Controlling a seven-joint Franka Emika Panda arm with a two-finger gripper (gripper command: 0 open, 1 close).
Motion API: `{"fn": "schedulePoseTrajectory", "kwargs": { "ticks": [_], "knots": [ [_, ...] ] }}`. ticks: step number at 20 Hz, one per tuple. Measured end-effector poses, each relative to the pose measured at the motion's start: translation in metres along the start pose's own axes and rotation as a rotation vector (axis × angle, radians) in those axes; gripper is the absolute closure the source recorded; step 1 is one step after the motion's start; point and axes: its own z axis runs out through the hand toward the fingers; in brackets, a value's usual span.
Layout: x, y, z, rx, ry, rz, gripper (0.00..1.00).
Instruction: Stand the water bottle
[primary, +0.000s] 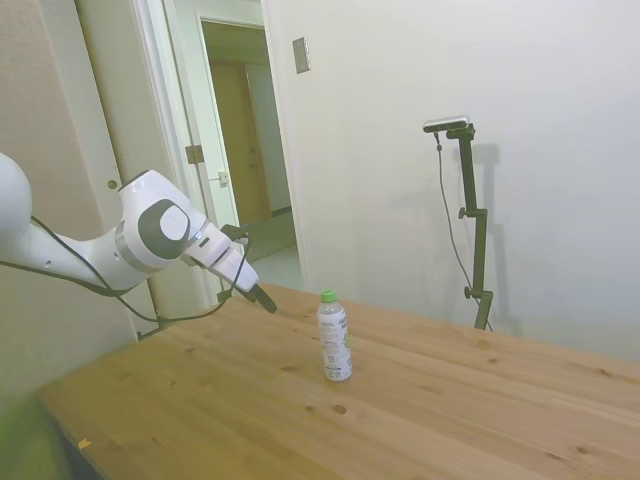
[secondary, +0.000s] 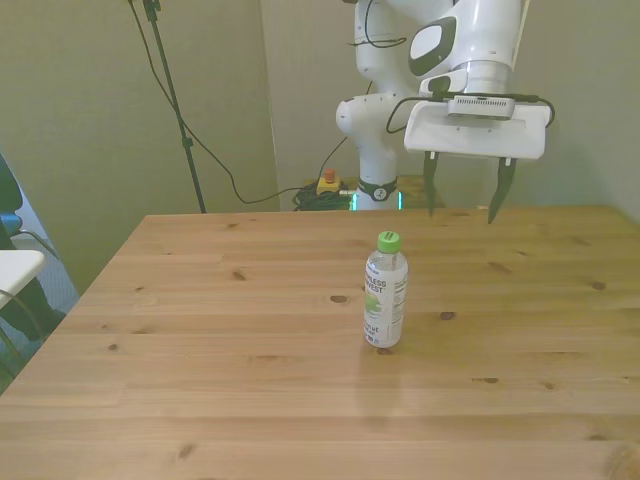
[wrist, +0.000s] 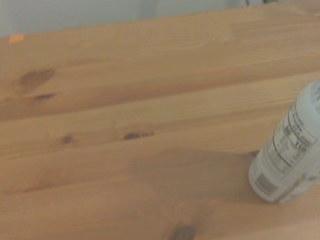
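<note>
The water bottle stands upright on the wooden table, clear plastic with a green cap and a white printed label. The wrist view catches only its lower labelled part. My gripper hangs open above the table, behind the bottle and toward the front view's right, apart from it. Nothing is between its fingers.
The wooden table stretches wide around the bottle. A yellow box and cables lie on the floor by the robot base. An open doorway is behind the arm in the side view.
</note>
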Motion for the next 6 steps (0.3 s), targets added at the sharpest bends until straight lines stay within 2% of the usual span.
{"fn": "schedulePoseTrajectory", "kwargs": {
  "ticks": [3,6],
  "knots": [
    [0.015,0.014,-0.016,-0.028,-0.082,-0.027,0.0],
    [0.016,0.019,-0.027,-0.04,-0.12,-0.048,0.0]
  ]
}}
